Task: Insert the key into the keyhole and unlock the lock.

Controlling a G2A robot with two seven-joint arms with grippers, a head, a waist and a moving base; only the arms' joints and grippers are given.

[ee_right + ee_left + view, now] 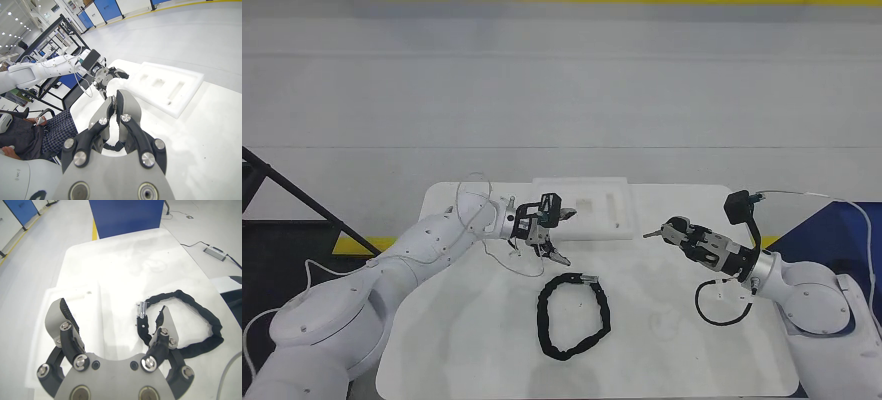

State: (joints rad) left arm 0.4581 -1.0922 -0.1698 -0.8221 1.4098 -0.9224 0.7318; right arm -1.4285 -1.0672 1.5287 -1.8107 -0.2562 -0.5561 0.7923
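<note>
A black fabric-covered chain lock (572,318) lies in a loop in the middle of the white table (672,340). Its metal lock cylinder (142,311) sits at the loop's far end (586,280). My left gripper (561,236) hovers just behind that end, open, with nothing between its fingers (66,309). In the left wrist view the cylinder lies close to one fingertip of the left gripper (113,308). My right gripper (114,103) is shut on a small metal key (113,100). It is held above the table to the right of the lock (655,234), pointing toward the left gripper (111,75).
A white foam tray (582,208) with shallow recesses (170,89) lies at the table's back edge, right behind the left gripper. A black cable loop (720,305) hangs by the right arm. Bare table surface lies in front of and to the right of the chain.
</note>
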